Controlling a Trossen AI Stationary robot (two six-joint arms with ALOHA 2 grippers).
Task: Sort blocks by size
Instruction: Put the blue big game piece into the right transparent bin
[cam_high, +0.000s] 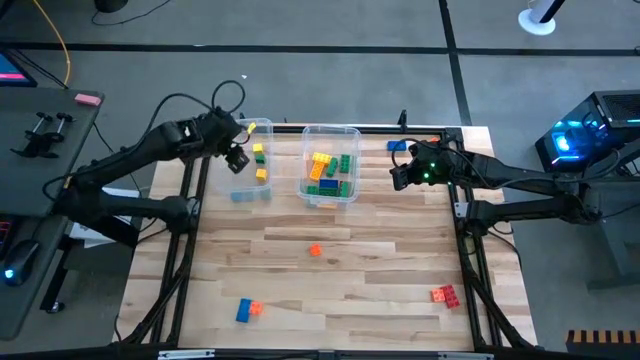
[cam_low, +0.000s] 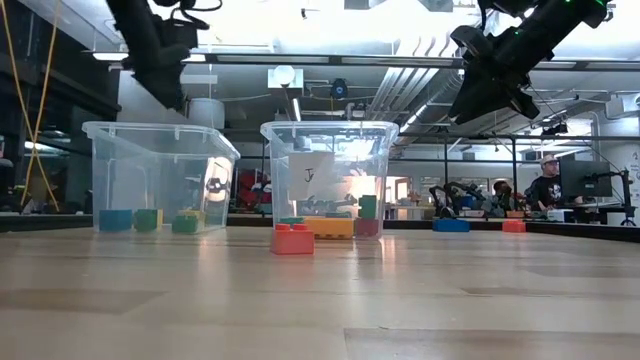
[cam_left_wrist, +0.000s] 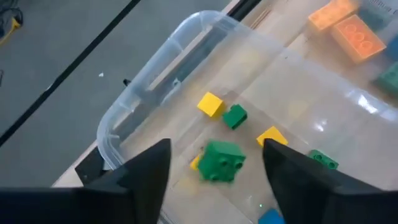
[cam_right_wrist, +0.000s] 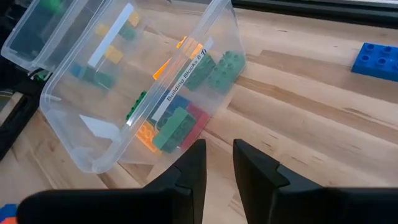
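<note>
We see the left gripper (cam_high: 237, 158) at the upper left of the high view, above the left clear bin (cam_high: 236, 190). Its fingers stand spread, with a green block (cam_left_wrist: 222, 160) between them, apparently loose in the air over the small yellow, green and blue blocks in that bin. The right gripper (cam_high: 400, 176) hangs at upper right, just beside the middle clear bin (cam_high: 330, 200), which holds longer blocks; its fingers are close together and hold nothing. On the table (cam_high: 380, 270) lie an orange block (cam_high: 315, 250) at centre, a blue-and-orange pair (cam_high: 248, 310) at lower left, a red pair (cam_high: 444, 295) at lower right, and a blue block (cam_high: 398, 146) at the far edge.
</note>
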